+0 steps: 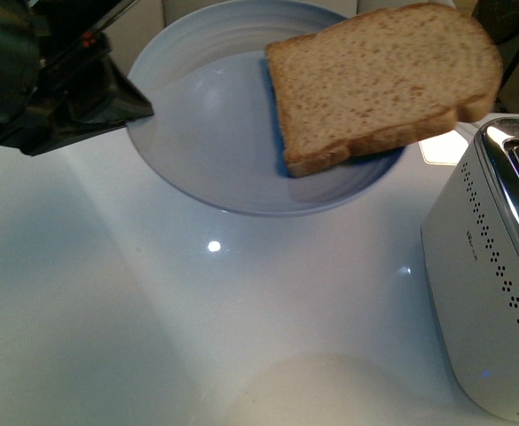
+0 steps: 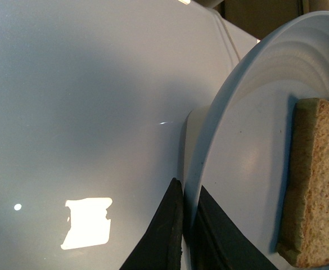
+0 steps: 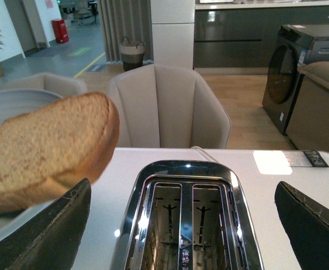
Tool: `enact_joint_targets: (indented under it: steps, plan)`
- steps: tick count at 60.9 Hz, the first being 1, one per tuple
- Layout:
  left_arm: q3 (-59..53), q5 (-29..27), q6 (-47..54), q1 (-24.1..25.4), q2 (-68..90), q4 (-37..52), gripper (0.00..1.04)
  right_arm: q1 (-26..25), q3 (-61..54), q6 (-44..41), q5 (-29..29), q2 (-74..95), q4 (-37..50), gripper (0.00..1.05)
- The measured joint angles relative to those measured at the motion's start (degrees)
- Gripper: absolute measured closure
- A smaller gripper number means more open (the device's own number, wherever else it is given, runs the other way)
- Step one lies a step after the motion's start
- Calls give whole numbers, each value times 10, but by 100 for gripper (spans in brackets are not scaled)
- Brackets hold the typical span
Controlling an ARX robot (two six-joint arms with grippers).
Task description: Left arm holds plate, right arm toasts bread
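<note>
The pale blue-grey plate (image 1: 215, 133) hangs tilted above the white table, my left gripper (image 1: 139, 111) shut on its left rim. In the left wrist view the two black jaws pinch the plate's rim (image 2: 201, 169) between them at my left gripper (image 2: 188, 197). The brown bread (image 1: 383, 80) lies on the plate's right side and overhangs its rim toward the toaster (image 1: 499, 293). In the right wrist view my right gripper (image 3: 181, 225) stands open above the toaster's two empty slots (image 3: 184, 225), with the bread (image 3: 46, 152) just beside one finger (image 3: 46, 236).
The silver toaster stands at the table's right edge. A beige chair (image 3: 164, 107) sits behind the table. A paper card (image 3: 291, 159) lies on the tabletop past the toaster.
</note>
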Motion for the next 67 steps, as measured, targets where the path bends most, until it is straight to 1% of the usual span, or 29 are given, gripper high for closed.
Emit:
enact_joint_targets:
  steps: [35,37,40,45,54,62,67]
  plan:
    - [-2,-2,-13,-2,-9,1,102,0,0,0,0,0,0,9]
    - [-2,-2,-13,-2,-9,1,102,5,4,15,20,6,-18,9]
    - [-2,-2,-13,-2,-9,1,102,15,19,49,61,27,-68,9]
    - [-2,-2,-13,-2,-9,1,102,15,22,94,70,47,-88,9]
    - [-3,-3,-14,-2,-9,1,102,-4,45,129,49,58,-82,9]
    - [-3,-2,-14,-2,-9,1,102,-40,77,176,-1,76,-80,9]
    - [-3,-3,-14,-2,-9,1,102,-45,88,217,-20,101,-63,9]
